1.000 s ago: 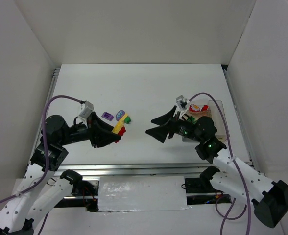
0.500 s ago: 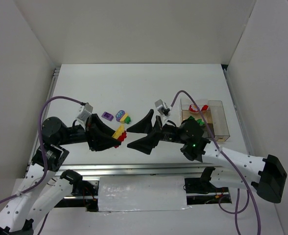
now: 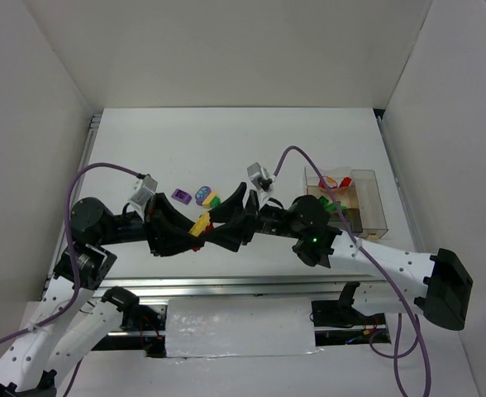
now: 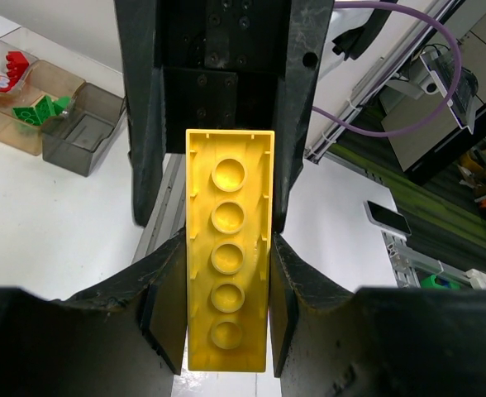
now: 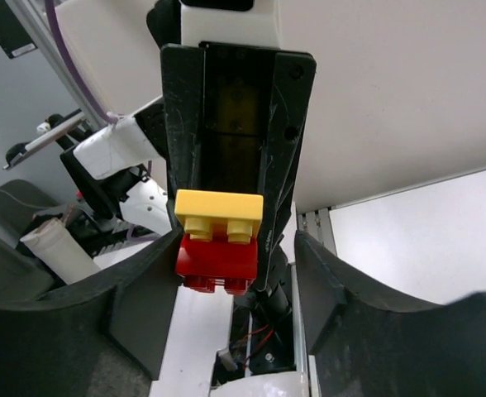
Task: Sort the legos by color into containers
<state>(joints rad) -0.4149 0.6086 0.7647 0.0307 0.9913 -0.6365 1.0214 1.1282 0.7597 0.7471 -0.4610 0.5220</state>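
Note:
My left gripper (image 3: pixel 195 227) is shut on a long yellow lego (image 4: pixel 229 281), held in the air above the table's near-left part. A red lego (image 5: pixel 216 256) is stuck to the yellow one (image 5: pixel 220 205). My right gripper (image 3: pixel 218 222) has come up nose to nose with the left one. Its fingers straddle the two-brick stack: one finger is close beside the red lego, while the other stands clearly apart, so it is open. The containers (image 3: pixel 367 207) sit at the right, with red (image 4: pixel 16 66) and green (image 4: pixel 36 112) legos inside.
Loose legos lie on the table just beyond the grippers: a purple one (image 3: pixel 179 195), a rounded bluish one (image 3: pixel 202 196) and a green-and-yellow piece (image 3: pixel 213 200). White walls enclose the table, and a metal rail (image 3: pixel 226 285) runs along the near edge.
My right arm swung left from the containers to the left gripper, and its jaws narrowed around the yellow-and-red stack. The left gripper kept its hold and barely moved.

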